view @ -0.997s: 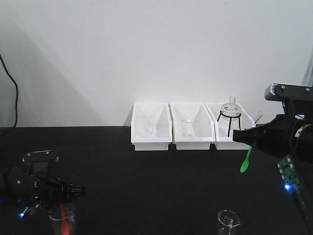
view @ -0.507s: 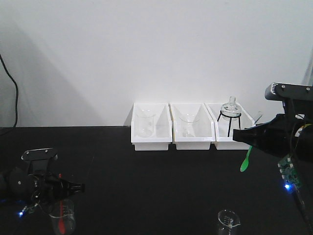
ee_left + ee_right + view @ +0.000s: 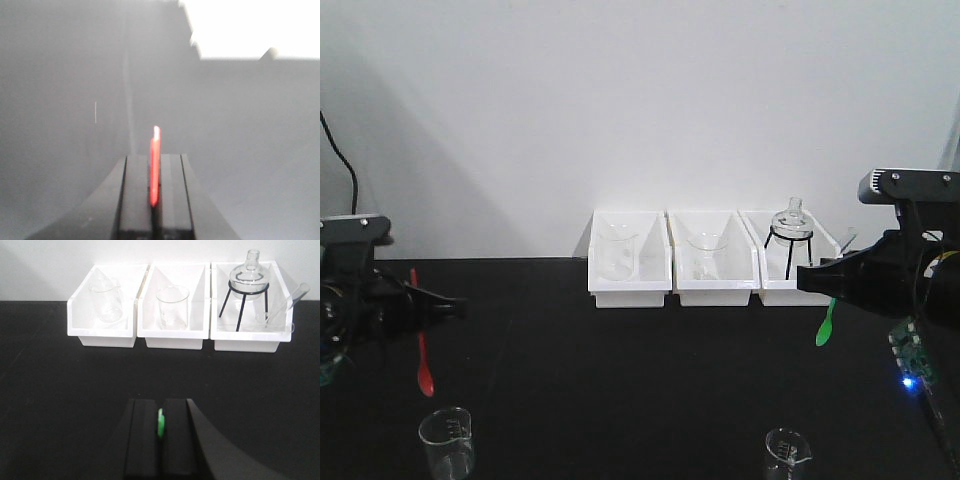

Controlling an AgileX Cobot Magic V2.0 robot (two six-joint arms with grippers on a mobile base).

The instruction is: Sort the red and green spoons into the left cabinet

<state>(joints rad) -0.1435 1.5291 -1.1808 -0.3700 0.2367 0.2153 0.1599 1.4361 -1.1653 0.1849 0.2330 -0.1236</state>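
Black table [image 3: 620,390]: left pincer [image 3: 156,200] grips red spoon [image 3: 423,360], right pincer [image 3: 161,437] grips green spoon [image 3: 825,326] near white bins [image 3: 717,296].

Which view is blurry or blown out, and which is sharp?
Left wrist view: hazy and out of focus, top right blown out white; only the red spoon reads. Right wrist view: sharp, green spoon and bins crisp. Front view: soft, broad shadow on the wall at left.

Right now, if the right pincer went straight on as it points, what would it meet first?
Probably the middle bin: in the wrist view the right pincer, shut on the green spoon, aims at its front wall. Depth is unclear.
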